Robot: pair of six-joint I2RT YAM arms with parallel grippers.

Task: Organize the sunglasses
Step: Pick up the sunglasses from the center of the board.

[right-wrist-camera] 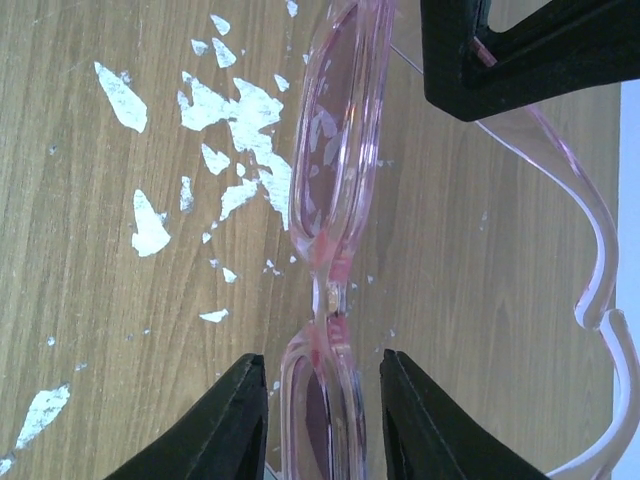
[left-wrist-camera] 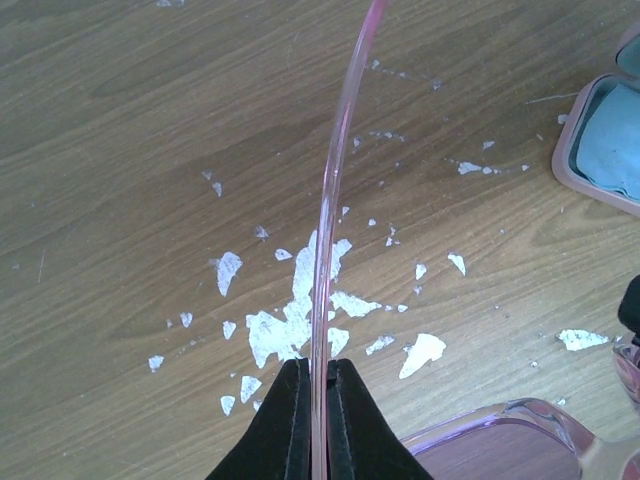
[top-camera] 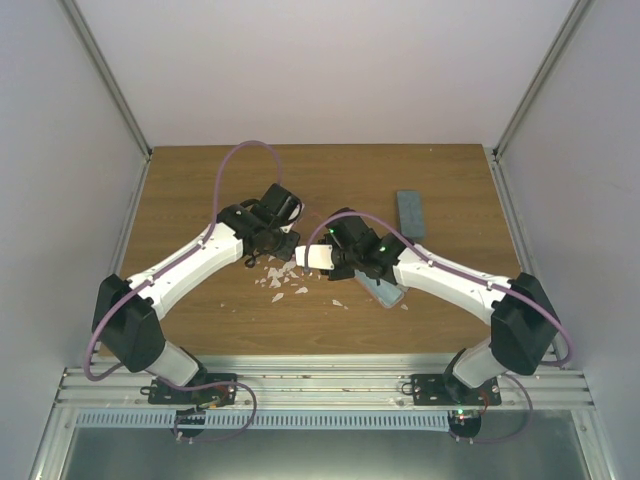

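**Two hands meet on pink sunglasses at mid-worktop**

The left hand [left-wrist-camera: 319,372], bottom centre of its wrist view, is pinched tight on one thin temple arm of the pink sunglasses [right-wrist-camera: 335,150]. The right hand [right-wrist-camera: 322,358] stands with fingers apart on either side of the frame beside the bridge, gaps showing. The pair stands on edge over the white-flecked wooden worktop [left-wrist-camera: 120,120]. A pink case [left-wrist-camera: 563,150] lies open right of centre, towards the front.

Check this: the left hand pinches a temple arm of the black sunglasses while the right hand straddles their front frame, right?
No, they're the pink sunglasses, not black: the left wrist view shows a pink arm pinched in the left hand. The right hand does straddle their front frame.
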